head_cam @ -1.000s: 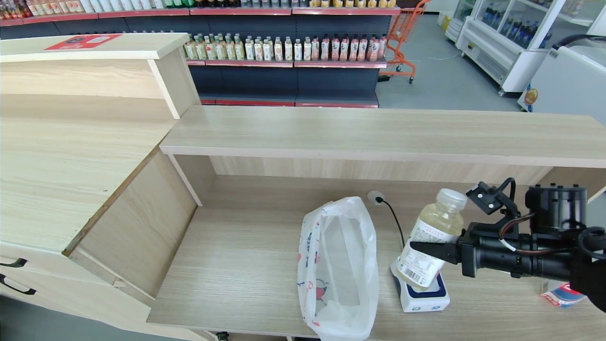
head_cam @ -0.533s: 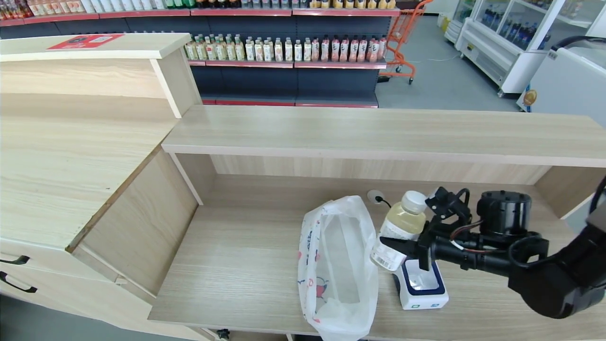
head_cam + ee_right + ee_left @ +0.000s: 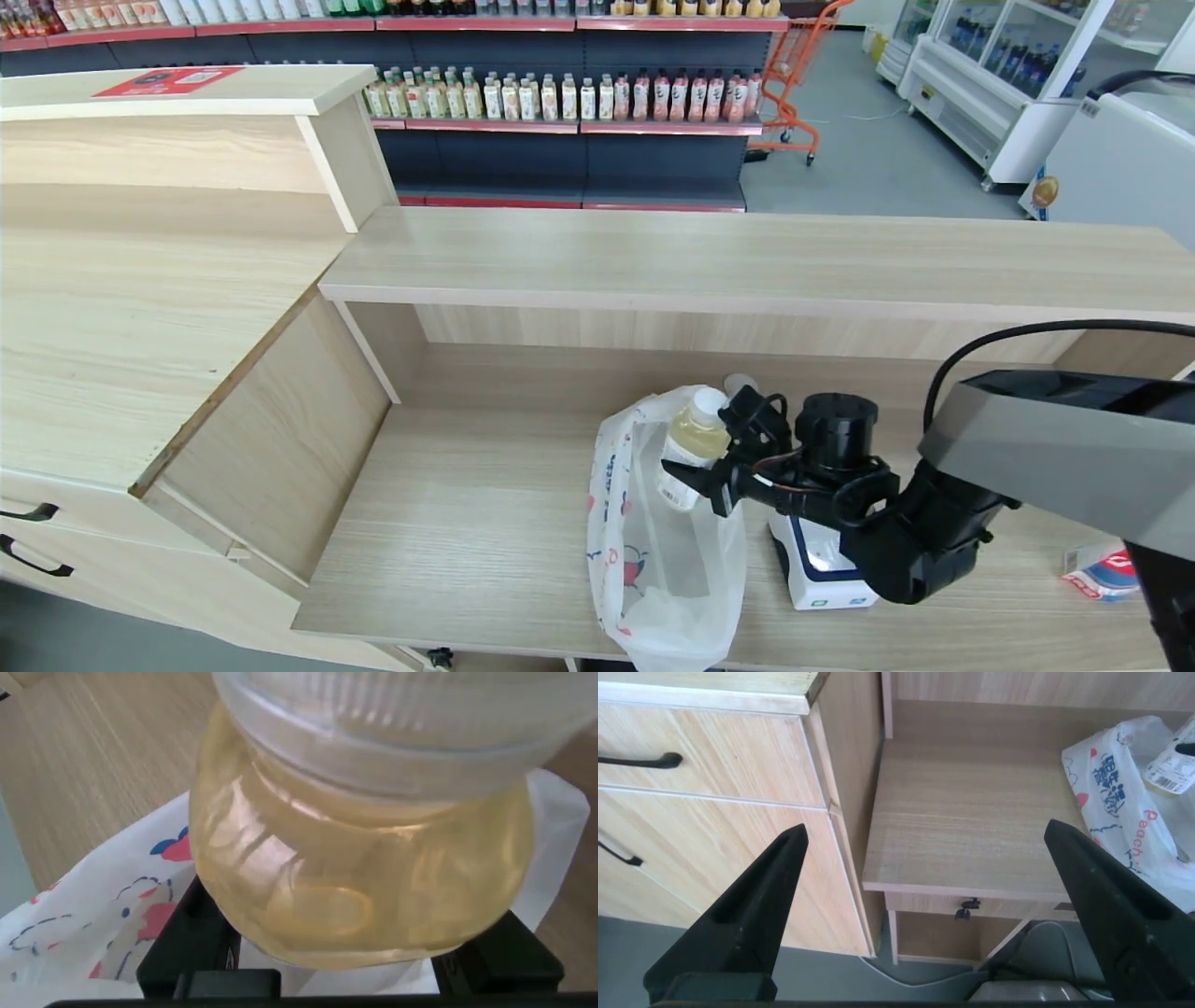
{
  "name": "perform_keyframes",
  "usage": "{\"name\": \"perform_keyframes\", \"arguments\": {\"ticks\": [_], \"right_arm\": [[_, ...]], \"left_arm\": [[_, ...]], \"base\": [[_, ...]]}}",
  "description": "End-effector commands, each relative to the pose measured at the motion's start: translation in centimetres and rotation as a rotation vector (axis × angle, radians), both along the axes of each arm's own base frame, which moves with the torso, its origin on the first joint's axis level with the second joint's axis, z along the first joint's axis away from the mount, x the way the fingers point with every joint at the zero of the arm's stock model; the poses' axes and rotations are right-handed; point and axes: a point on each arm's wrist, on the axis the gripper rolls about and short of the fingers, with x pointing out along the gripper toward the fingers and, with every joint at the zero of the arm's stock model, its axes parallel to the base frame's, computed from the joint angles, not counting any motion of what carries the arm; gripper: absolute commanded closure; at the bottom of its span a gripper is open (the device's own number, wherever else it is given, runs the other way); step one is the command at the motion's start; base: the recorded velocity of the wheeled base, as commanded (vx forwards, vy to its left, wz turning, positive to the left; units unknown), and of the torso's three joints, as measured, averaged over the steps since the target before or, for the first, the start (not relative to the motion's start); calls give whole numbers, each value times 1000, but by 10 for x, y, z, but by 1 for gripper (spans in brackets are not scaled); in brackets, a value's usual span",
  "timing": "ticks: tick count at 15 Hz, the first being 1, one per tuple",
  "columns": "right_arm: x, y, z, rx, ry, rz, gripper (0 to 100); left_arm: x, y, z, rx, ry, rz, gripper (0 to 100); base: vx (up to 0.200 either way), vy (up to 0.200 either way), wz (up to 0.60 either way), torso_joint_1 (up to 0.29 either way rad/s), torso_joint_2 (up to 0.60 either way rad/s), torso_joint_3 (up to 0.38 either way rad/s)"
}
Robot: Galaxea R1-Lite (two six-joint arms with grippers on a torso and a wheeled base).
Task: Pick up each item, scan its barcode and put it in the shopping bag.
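Wooden counter (image 3: 467, 523) carries the shopping bag (image 3: 644, 569), a scanner (image 3: 817, 583) and a red-white packet (image 3: 1106, 571)

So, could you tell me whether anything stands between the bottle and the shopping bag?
Nothing visible does. The right gripper holds the bottle at the shopping bag's open mouth; the barcode scanner sits apart, to the bag's right.

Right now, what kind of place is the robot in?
Most likely a small supermarket, at the checkout counter. Behind it stand shelves of bottled drinks, glass-door fridges line the aisle, and a barcode scanner sits on it beside a shopping bag.
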Motion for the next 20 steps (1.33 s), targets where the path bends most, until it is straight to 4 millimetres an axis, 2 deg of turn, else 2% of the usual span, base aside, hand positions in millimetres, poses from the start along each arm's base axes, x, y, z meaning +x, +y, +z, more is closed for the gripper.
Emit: {"name": "perform_keyframes", "arguments": {"ticks": [1,8,9,11,12,14,15,16,17,19,20], "right_arm": [[17,16,-26,-37,-32,9,100],[27,27,-59,-87,-109,17,100],[27,26,-61,-89,-108,16,0],[26,26,-57,-85,-118,13,0],[24,24,-45,-72,-112,11,0],[7,17,-12,27,-37,-10,0],[-7,8,12,92,22,-28,0],[-17,-5,27,122,90,-60,0],[-25,-28,39,129,160,-119,0],[-32,-62,53,127,220,-212,0],[-43,-87,72,167,236,-280,0]], "left_arm": [[0,0,0,2,1,0,0],[0,0,0,0,-1,0,0],[0,0,0,0,-1,0,0],[0,0,0,0,1,2,0],[0,0,0,0,1,0,0],[0,0,0,2,1,0,0],[0,0,0,0,1,2,0],[0,0,0,0,1,0,0],[0,0,0,0,1,2,0],[0,0,0,0,1,0,0],[0,0,0,0,-1,0,0]], "base": [[0,0,0,0,0,0],[0,0,0,0,0,0],[0,0,0,0,0,0],[0,0,0,0,0,0],[0,0,0,0,0,0],[0,0,0,0,0,0],[0,0,0,0,0,0],[0,0,0,0,0,0],[0,0,0,0,0,0],[0,0,0,0,0,0],[0,0,0,0,0,0]]}}
